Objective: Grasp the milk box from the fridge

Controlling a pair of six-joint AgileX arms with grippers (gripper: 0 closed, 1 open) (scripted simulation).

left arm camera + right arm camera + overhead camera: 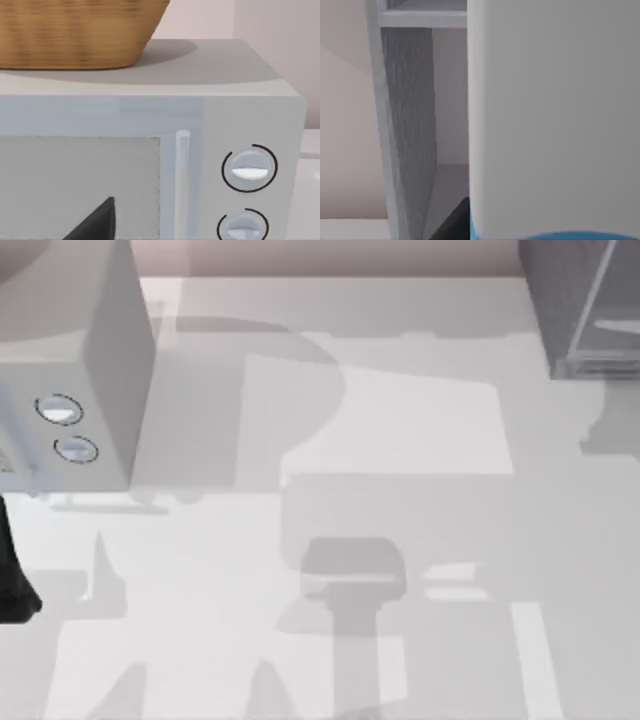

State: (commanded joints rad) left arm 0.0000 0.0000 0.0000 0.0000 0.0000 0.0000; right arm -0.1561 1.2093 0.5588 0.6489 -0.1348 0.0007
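The right hand (454,222) is in front of the fridge (405,125), and the milk box (555,125) is right up against it, very big and close. I think the hand could bump the box and knock it over, or push it deeper in, because there is so little room. It could also scrape the fridge wall behind it. I cannot tell if this hand is spread or pinching the box. The left hand (95,222) waits far away over the counter (400,430), facing the grey box with two dials (250,170) and a basket (75,35) on top.
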